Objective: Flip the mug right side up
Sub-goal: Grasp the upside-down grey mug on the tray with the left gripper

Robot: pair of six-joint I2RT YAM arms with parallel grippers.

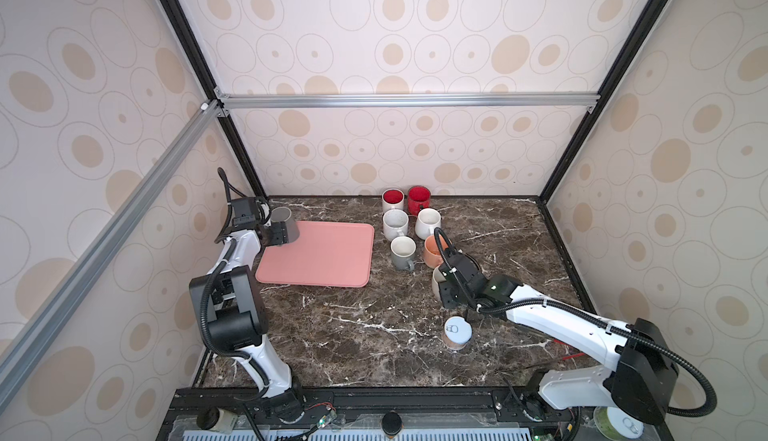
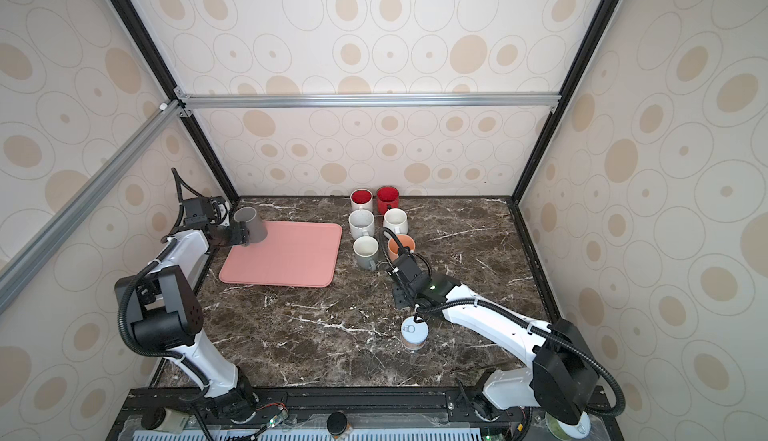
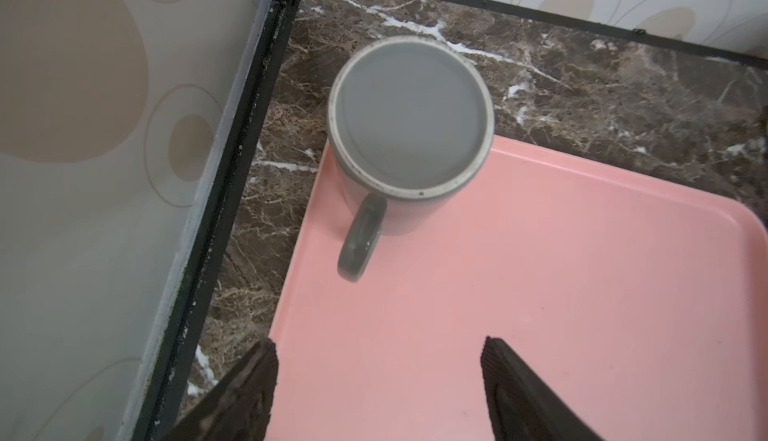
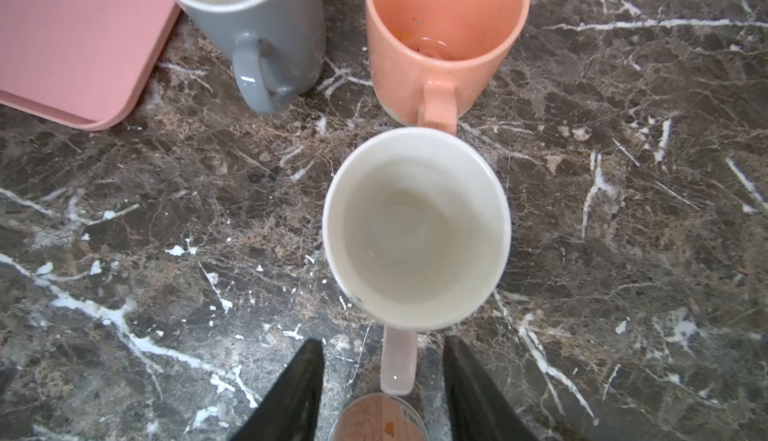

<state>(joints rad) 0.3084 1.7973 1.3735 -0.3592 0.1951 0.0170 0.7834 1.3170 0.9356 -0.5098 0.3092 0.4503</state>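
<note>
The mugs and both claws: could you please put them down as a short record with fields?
grey mug: upside down, on the pink tray corner
left claw: open, short of the grey mug
white mug: upright on the table
right claw: open, either side of the white mug's handle, not gripping
left to do: turn grey mug over

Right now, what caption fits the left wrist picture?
Upside-down grey mug at pink tray corner, open left gripper before it.

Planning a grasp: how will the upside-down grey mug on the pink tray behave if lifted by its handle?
Grey mug looks ceramic: likely rigid, heavyish, chippable. Its glazed handle may slip, letting it swing. Beside the pink tray rim, a push could tip it.
</note>
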